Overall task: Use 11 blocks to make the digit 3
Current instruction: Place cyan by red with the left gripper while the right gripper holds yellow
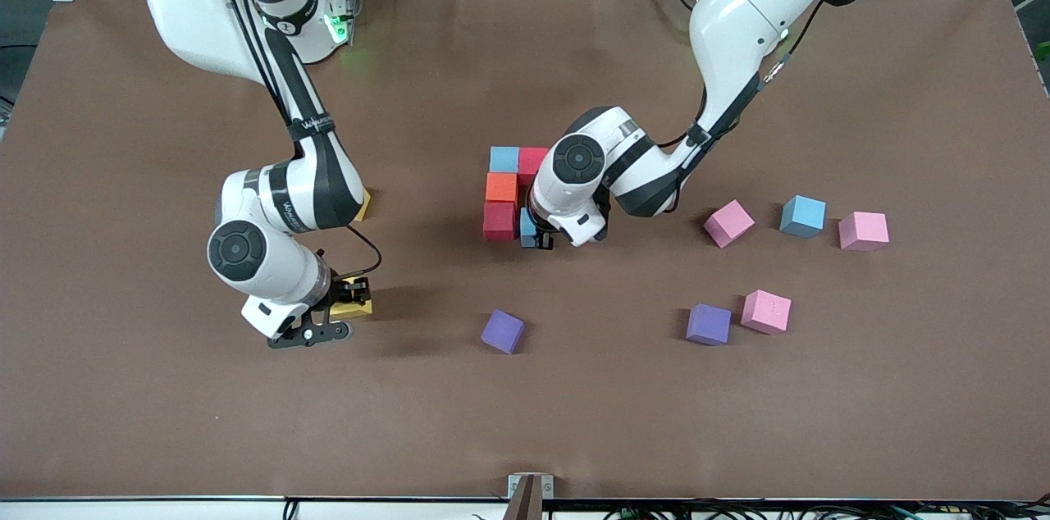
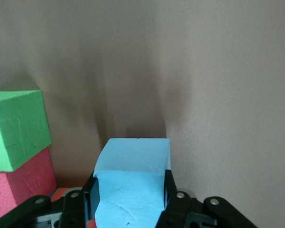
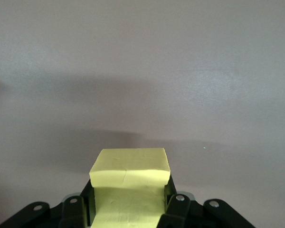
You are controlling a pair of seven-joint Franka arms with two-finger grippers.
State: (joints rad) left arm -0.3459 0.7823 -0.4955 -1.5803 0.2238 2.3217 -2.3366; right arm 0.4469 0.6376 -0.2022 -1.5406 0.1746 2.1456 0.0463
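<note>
Front view, going from the right arm's end of the bench (image 1: 164,421): the right gripper (image 1: 349,300) has its jaws closed on a yellow block (image 1: 354,307) low over the bench, with another yellow block (image 1: 362,206) partly hidden by that arm. Mid-bench, the left gripper (image 1: 537,239) has its jaws clamped on a light blue block (image 1: 527,226), held just beside the started digit 3 (image 1: 509,192) of light blue, red and orange cubes. Toward the left arm's end lie loose purple blocks (image 1: 502,330), pink blocks (image 1: 728,223) and a blue block (image 1: 802,216).

1. The blocks (image 1: 728,223) are seen as matte foam with a finely pitted, creased surface.
2. The desk (image 1: 738,421) is covered by a matt, smooth brown sheet.
3. The arm shells (image 1: 738,3) are finished in glossy white plastic.
</note>
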